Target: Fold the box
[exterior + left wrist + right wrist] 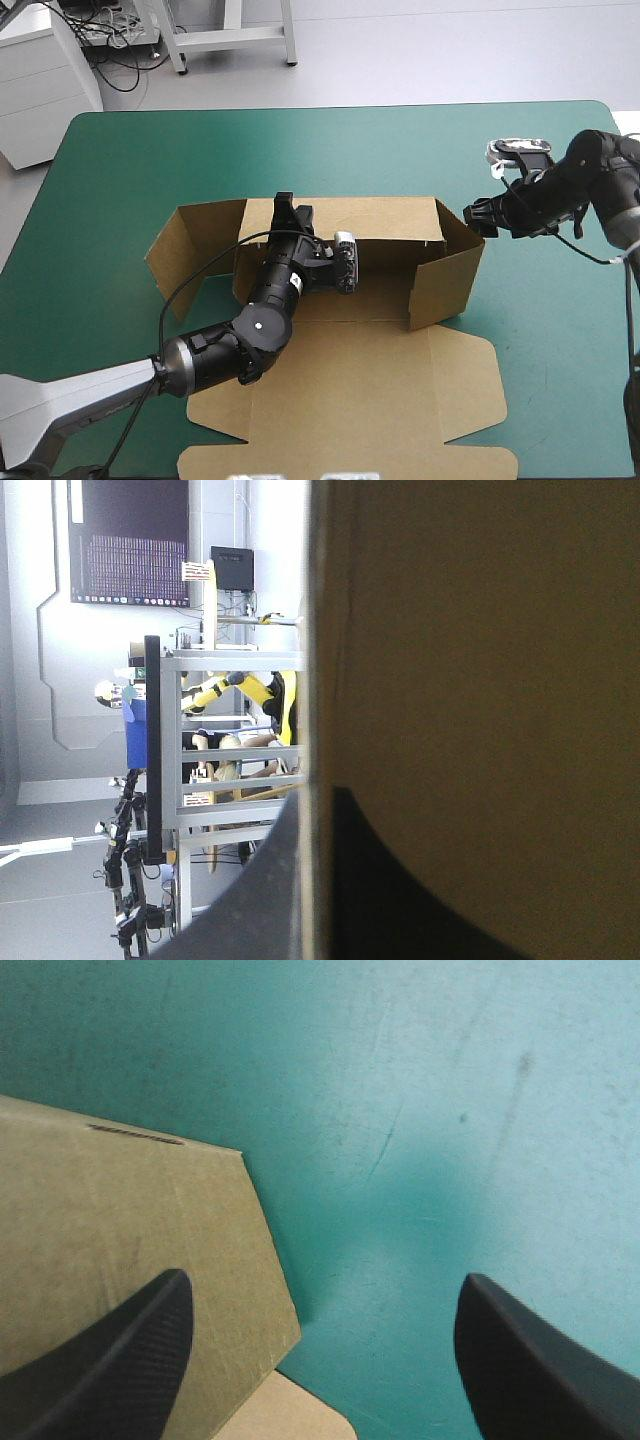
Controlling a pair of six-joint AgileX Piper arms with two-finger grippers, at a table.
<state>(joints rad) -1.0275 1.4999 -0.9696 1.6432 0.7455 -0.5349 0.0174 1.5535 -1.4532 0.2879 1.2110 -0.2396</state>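
Now, wall folding.
The left hand point(293, 212) clamps the box point(380, 390); the open right hand point(480, 214) should nudge its side gently.

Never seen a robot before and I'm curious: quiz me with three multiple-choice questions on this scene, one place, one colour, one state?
1. Where do the left fingers grip the box? A its raised back wall; B its flat lid; C nowhere.
2. The table cover is: A red; B teal-green; C grey.
3. The right fingers are: A open; B shut; C holding cloth.
Answers: 1B, they straddle the flat lid; 2B, seen all around the box; 3A, they stand wide apart.
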